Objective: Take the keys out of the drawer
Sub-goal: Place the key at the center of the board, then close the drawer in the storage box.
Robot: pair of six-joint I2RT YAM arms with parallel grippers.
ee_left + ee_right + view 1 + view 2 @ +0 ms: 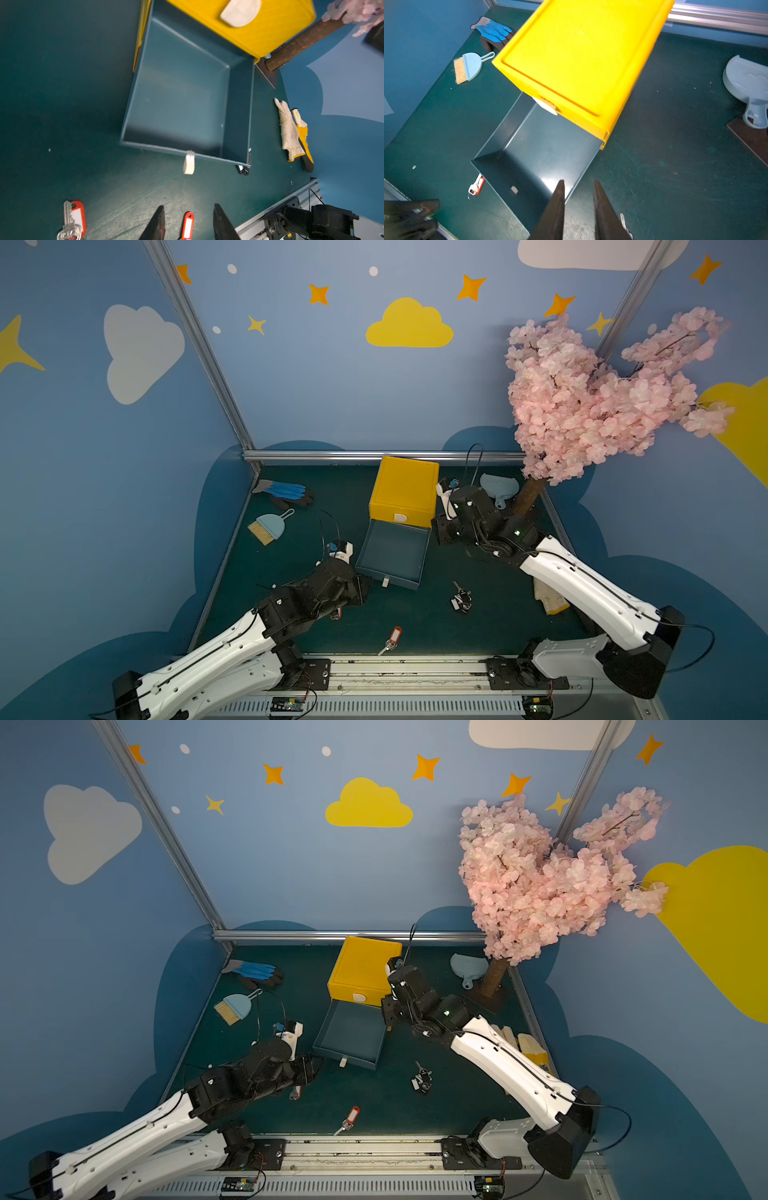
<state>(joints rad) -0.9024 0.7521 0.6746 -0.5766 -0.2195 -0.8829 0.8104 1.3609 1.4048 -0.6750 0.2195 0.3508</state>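
Observation:
The dark blue drawer (392,553) (182,99) (529,158) stands pulled out of the yellow cabinet (403,489), and no keys show inside it. On the mat lie a black-and-white bunch of keys (461,599) (422,1079) and a red-tagged key (392,639) (349,1119). My left gripper (365,587) (188,205) is open in front of the drawer's left corner. A red-tagged key (188,225) lies between its fingers, untouched. Another red-tagged key (72,220) (476,187) lies beside it. My right gripper (438,533) (578,181) is open and empty over the drawer's right wall.
A blue glove (286,491) and a hand brush (268,526) lie at the back left. A pale dustpan (498,487) and a pink blossom tree (582,398) stand at the back right. Cream-and-yellow gloves (293,133) lie right of the drawer. A metal rail (415,672) runs along the front.

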